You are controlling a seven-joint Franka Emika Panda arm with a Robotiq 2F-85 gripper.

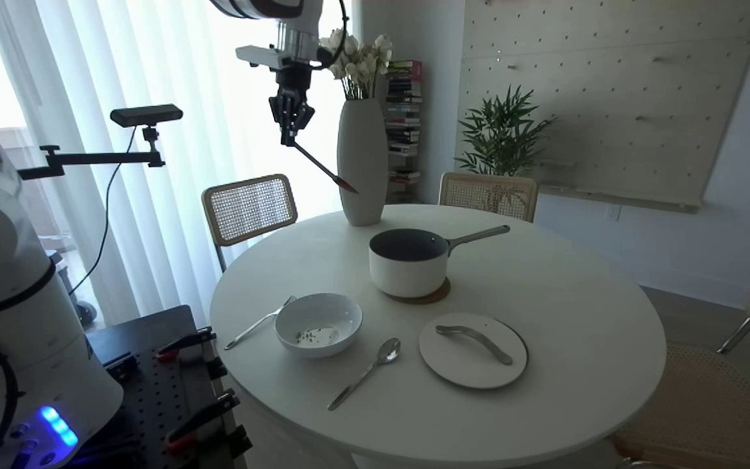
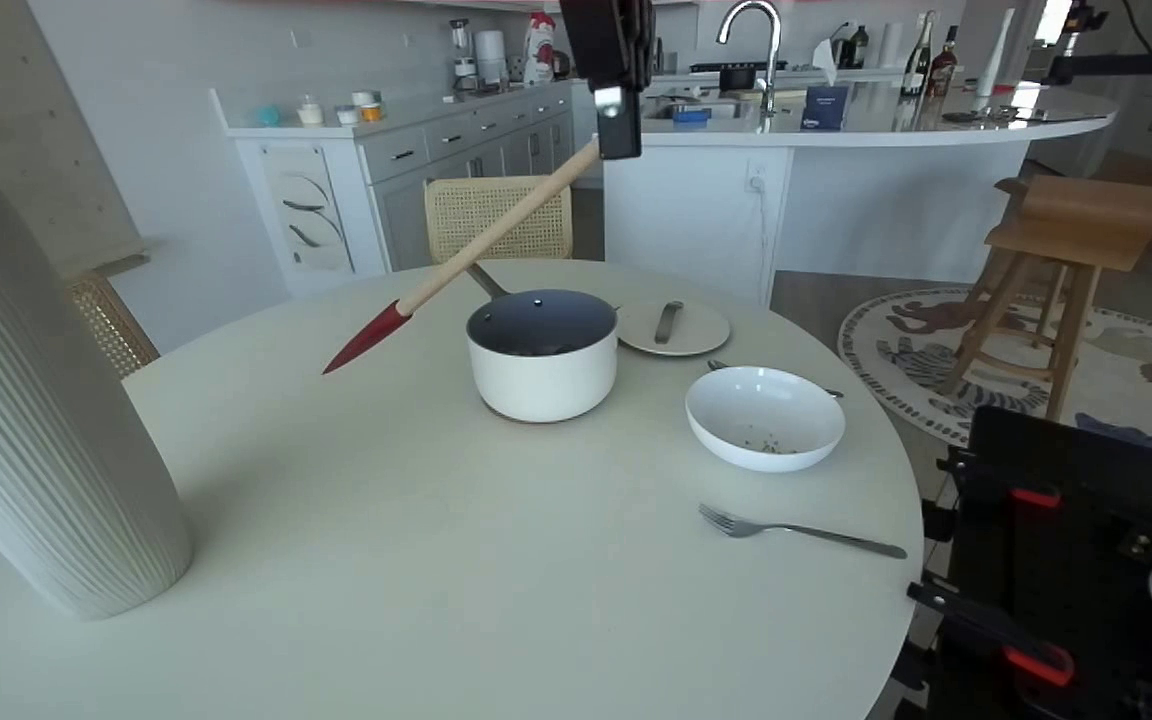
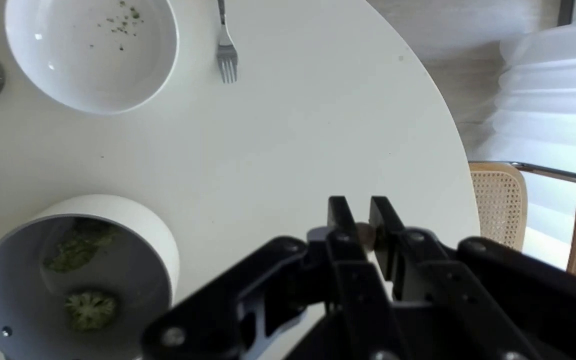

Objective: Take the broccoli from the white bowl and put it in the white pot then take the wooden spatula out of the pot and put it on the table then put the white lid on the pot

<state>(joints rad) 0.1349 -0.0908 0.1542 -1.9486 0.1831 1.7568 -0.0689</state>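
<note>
Wrist view: green broccoli (image 3: pixel 91 310) already in the white pot (image 3: pixel 139 220). Your black gripper (image 3: pixel 359 207) clasps the red-tipped wooden spatula (image 2: pixel 468 254). Remaining: lay it down, fit the round white lid (image 1: pixel 467 362).

In an exterior view I face a vase (image 1: pixel 364 158) beyond the white pot (image 1: pixel 407 276); in an exterior view, from the pot's vase side, I face the kitchen island (image 2: pixel 836 200); both share the pot; my wrist view, nearest, looks down beside it.

White pot (image 2: pixel 543 380), dark-grey inside; in pot, green broccoli (image 3: pixel 90 310); near pot, green-flecked white bowl (image 2: pixel 771 461); higher than pot, tan spatula (image 2: pixel 460 260), red-ended.
</note>
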